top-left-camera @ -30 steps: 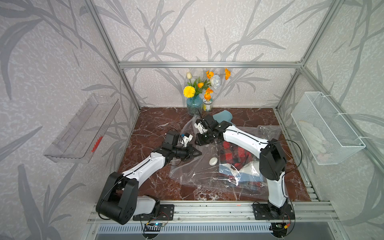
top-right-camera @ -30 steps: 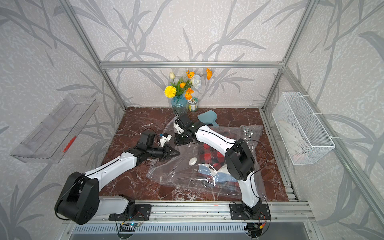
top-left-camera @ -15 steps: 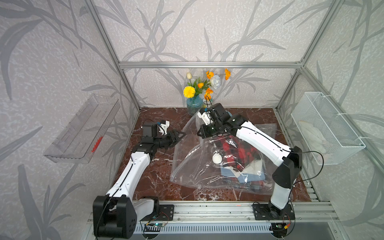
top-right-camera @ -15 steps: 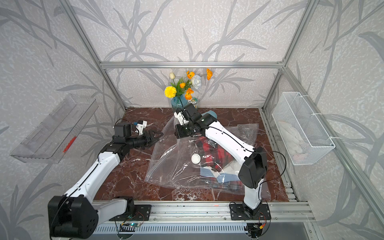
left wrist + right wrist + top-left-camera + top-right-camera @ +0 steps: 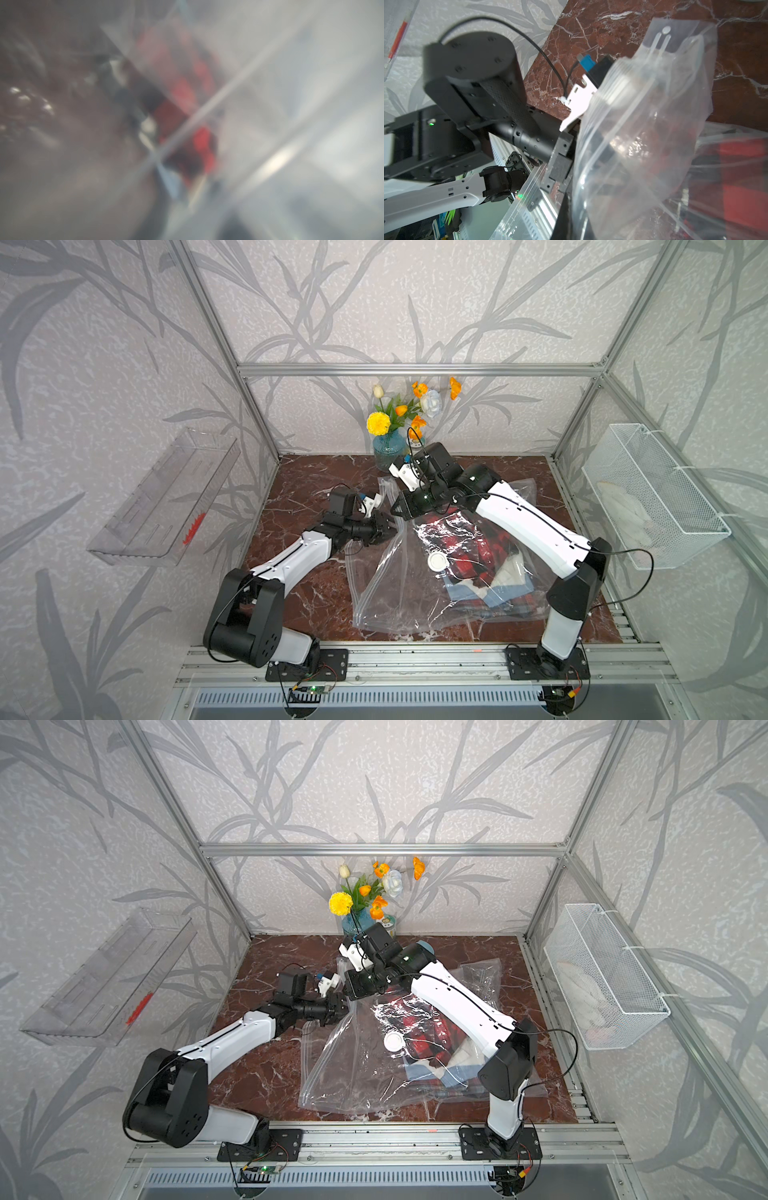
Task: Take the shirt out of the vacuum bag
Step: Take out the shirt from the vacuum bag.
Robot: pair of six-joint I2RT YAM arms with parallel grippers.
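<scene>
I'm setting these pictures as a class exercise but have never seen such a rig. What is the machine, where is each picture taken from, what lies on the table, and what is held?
Two white-and-black robot arms, left and right, stand side by side, each ending in a two-fingered gripper. Two pictures look down from above; two come from wrist cameras, the left one blurred. On the dark red marble tabletop lies a large clear crinkly plastic vacuum bag with a red-and-black checked shirt inside. The right gripper is shut on the bag's raised edge. The left gripper is beside it at the bag; whether it grips cannot be seen.
</scene>
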